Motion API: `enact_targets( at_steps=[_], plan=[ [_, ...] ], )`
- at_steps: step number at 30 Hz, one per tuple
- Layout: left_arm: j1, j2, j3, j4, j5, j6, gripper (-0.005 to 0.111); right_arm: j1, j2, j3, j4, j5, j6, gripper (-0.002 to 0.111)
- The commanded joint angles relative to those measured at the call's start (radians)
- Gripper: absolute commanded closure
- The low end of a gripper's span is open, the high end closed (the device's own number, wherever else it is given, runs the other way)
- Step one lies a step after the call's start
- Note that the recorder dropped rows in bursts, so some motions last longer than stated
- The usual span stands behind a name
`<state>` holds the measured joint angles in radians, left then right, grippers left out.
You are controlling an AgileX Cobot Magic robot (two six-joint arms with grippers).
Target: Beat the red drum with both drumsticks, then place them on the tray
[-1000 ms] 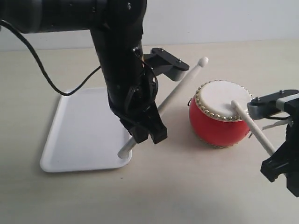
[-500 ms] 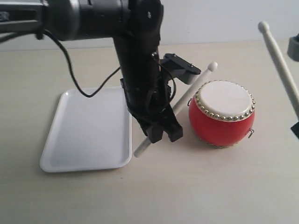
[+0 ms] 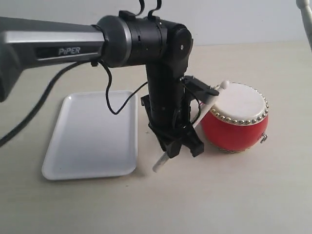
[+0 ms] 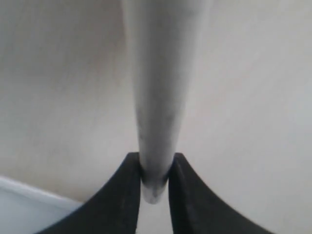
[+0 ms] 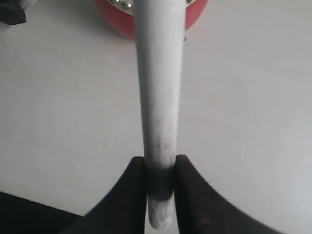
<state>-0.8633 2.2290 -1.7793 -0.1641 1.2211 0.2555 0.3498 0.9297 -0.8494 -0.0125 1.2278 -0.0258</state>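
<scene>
Exterior view coverage is filled mostly by a pale table (image 3: 234, 195), on which every other item is set or over which it is held. Next in bulk, the left arm (image 3: 58, 44) is seen reaching in from the left edge, grey along its upper link and black at the joints, with a thin black cable (image 3: 112, 102) looped below it. A white tray (image 3: 87, 136) is laid flat on the left half of the table, well apart from the drum, and nothing is seen on it. The red drum (image 3: 236, 129) is stood upright right of centre, cream skin upward, just beside the arm's wrist.

The left drumstick (image 3: 209, 101) is held on a slant, its rounded tip placed at the left edge of the skin and its butt pointed down at the table between tray and drum; whether the tip touches the skin cannot be told. The right drumstick (image 3: 306, 19) is shown only as a short pale length at the upper right corner, raised clear of the drum.

The left gripper (image 3: 180, 146) is seen clamped around its stick; in the left wrist view its black fingers (image 4: 122, 195) are pressed against the left drumstick (image 4: 161, 73) near the butt. In the right wrist view the right gripper (image 5: 160, 165) is likewise pinched on the right drumstick (image 5: 160, 73), with the red drum (image 5: 114, 22) glimpsed beyond.
</scene>
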Motion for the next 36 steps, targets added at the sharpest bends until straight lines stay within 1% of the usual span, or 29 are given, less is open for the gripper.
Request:
enact_targets(
  at_steps=[1, 2, 3, 4, 5, 6, 8, 10, 12, 14, 16, 18, 21, 24, 28, 32, 36],
  plan=[
    [-0.003, -0.200, 0.016, -0.009, 0.000, -0.004, 0.107, -0.006, 0.003, -0.005, 0.038, -0.007, 0.001, 0.108],
    [0.005, -0.231, 0.030, -0.009, 0.000, -0.002, 0.107, -0.006, 0.008, -0.005, 0.057, -0.007, 0.001, 0.108],
    [0.028, -0.312, 0.095, -0.011, 0.000, 0.003, 0.107, -0.006, 0.029, -0.005, 0.127, -0.019, -0.002, 0.108],
    [0.043, -0.344, 0.142, -0.016, 0.000, 0.003, 0.107, -0.006, 0.046, -0.005, 0.173, -0.037, -0.024, 0.108],
    [0.098, -0.427, 0.269, -0.046, -0.024, 0.003, 0.107, -0.006, 0.088, -0.005, 0.276, -0.081, -0.082, 0.108],
    [0.135, -0.469, 0.346, -0.066, -0.060, 0.003, 0.107, -0.006, 0.113, -0.005, 0.328, -0.110, -0.110, 0.108],
    [0.285, -0.615, 0.625, -0.162, -0.185, 0.045, 0.107, 0.016, 0.231, -0.005, 0.506, -0.221, -0.213, 0.108],
    [0.436, -0.716, 0.813, -0.280, -0.262, 0.129, 0.107, 0.080, 0.356, -0.007, 0.618, -0.314, -0.286, 0.108],
    [0.555, -0.798, 0.937, -0.343, -0.324, 0.166, 0.107, 0.161, 0.513, -0.043, 0.699, -0.388, -0.321, 0.108],
    [0.626, -0.868, 1.014, -0.365, -0.404, 0.166, 0.107, 0.230, 0.686, -0.146, 0.713, -0.408, -0.319, 0.108],
    [0.636, -0.935, 1.060, -0.403, -0.465, 0.166, 0.107, 0.272, 0.824, -0.294, 0.714, -0.389, -0.280, 0.108],
    [0.636, -0.979, 1.088, -0.409, -0.510, 0.168, 0.107, 0.291, 0.907, -0.403, 0.714, -0.375, -0.245, 0.108],
    [0.636, -1.038, 1.111, -0.409, -0.554, 0.168, 0.107, 0.295, 1.015, -0.555, 0.709, -0.326, -0.179, 0.108],
    [0.636, -1.099, 1.122, -0.409, -0.581, 0.166, 0.107, 0.295, 1.121, -0.666, 0.694, -0.269, -0.089, 0.108],
    [0.636, -1.178, 1.141, -0.400, -0.611, 0.166, 0.107, 0.295, 1.238, -0.747, 0.702, -0.216, -0.001, 0.108],
    [0.636, -1.242, 1.156, -0.392, -0.629, 0.166, 0.107, 0.295, 1.314, -0.787, 0.775, -0.176, 0.005, 0.108],
    [0.636, -1.279, 1.158, -0.381, -0.629, 0.166, 0.107, 0.291, 1.358, -0.809, 0.744, -0.165, 0.057, 0.108]
  ],
)
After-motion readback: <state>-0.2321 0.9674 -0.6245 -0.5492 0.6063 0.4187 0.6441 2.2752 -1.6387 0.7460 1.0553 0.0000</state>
